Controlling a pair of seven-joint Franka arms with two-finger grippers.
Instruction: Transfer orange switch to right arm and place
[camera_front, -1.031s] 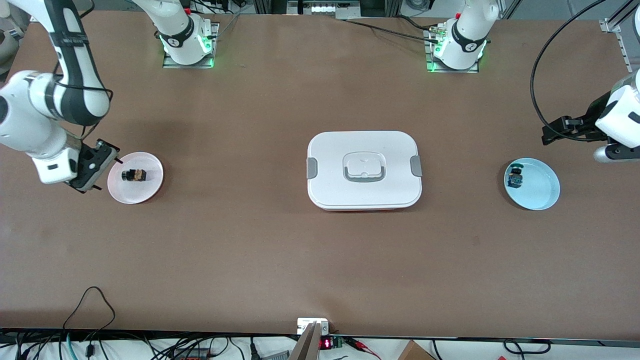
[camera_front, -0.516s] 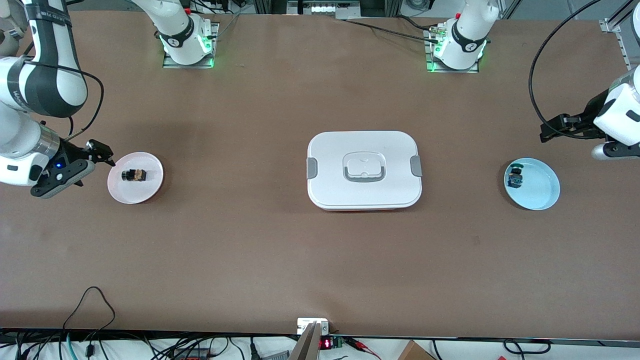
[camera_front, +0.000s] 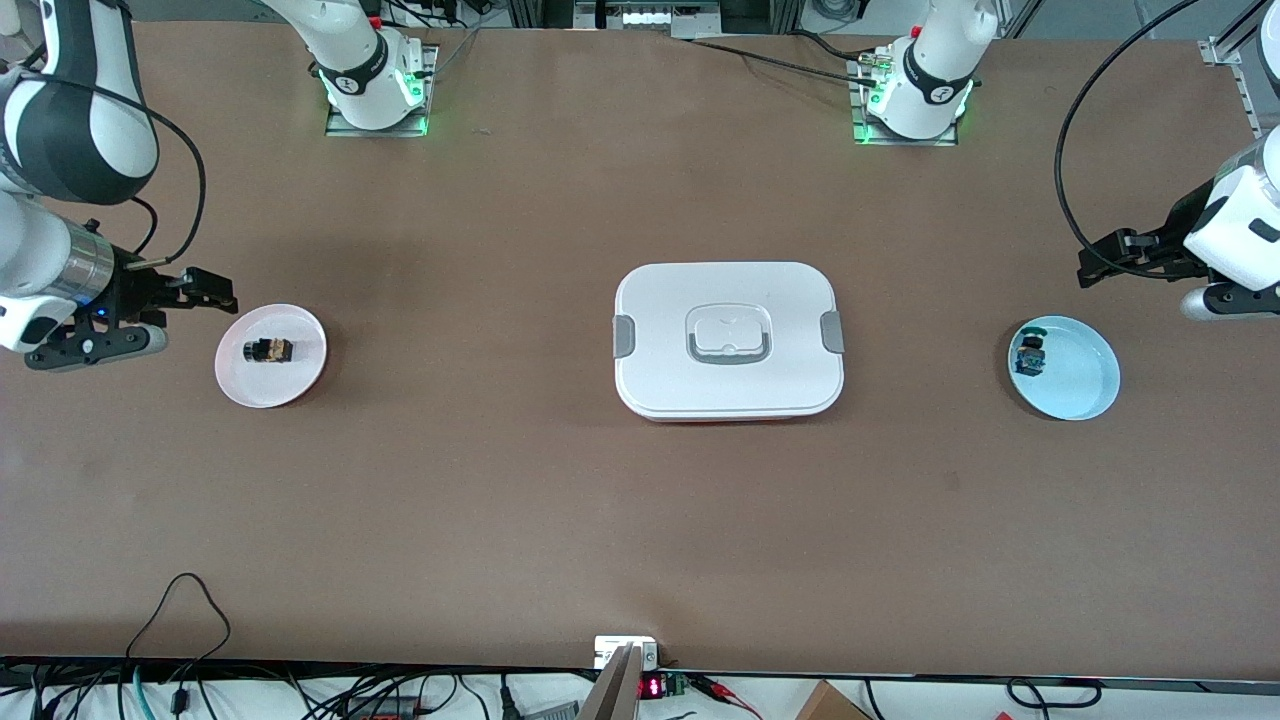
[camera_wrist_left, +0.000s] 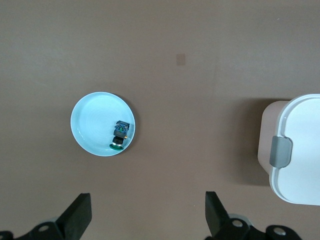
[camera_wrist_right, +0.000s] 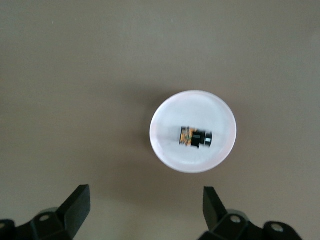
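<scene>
The orange switch (camera_front: 268, 350) lies on its side in the middle of a pink plate (camera_front: 300, 385) at the right arm's end of the table. Nothing touches it. A second small part, with a blue-green body (camera_front: 1028, 357), lies in a light blue plate (camera_front: 1085, 395) at the left arm's end, near that plate's rim. The two plates are well apart, and between them stands a white box with a closed lid (camera_front: 728, 340). The lid is clipped at both short sides and its handle lies flat, so the box cannot receive anything while it is shut.

The right gripper (camera_front: 205, 290) hangs just beside the pink plate, on the side farther from the front camera, and its fingers (camera_wrist_right: 75, 205) are spread wide with nothing between them. The left gripper (camera_front: 1100, 265) hangs near the blue plate, also open and empty; its wrist view looks down on the blue plate and a corner of the box.

The task names a handover to the right arm, and the switch lies at the right arm's own end, so that arm seems to have placed it there already.
</scene>
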